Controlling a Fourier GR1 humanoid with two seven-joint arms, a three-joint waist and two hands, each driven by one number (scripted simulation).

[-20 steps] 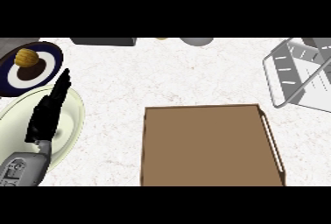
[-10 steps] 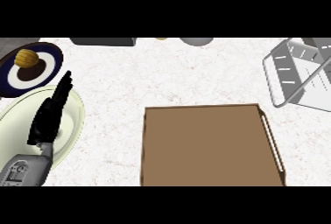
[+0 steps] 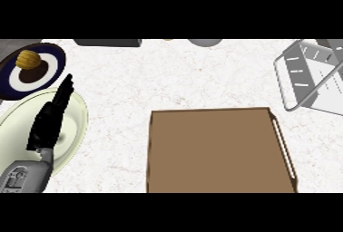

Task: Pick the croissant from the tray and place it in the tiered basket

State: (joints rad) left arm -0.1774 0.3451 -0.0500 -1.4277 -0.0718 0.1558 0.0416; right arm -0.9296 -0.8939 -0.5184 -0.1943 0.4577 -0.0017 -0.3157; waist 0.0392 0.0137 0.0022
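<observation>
A brown wooden tray (image 3: 218,152) lies in the lower middle of the head view, and its surface shows nothing on it. The white wire tiered basket (image 3: 311,77) stands at the right edge, partly cut off. No croissant shows on the tray. My left hand (image 3: 50,120) rests at the left over a pale green plate, fingers straight and pointing away from me, holding nothing. My right hand does not show in this view.
The pale green plate (image 3: 77,113) lies under my left hand. Behind it sits a dark blue plate (image 3: 47,54) with a small yellow-brown food item (image 3: 28,59). A dark object (image 3: 107,42) and a grey round one (image 3: 204,42) stand at the back edge.
</observation>
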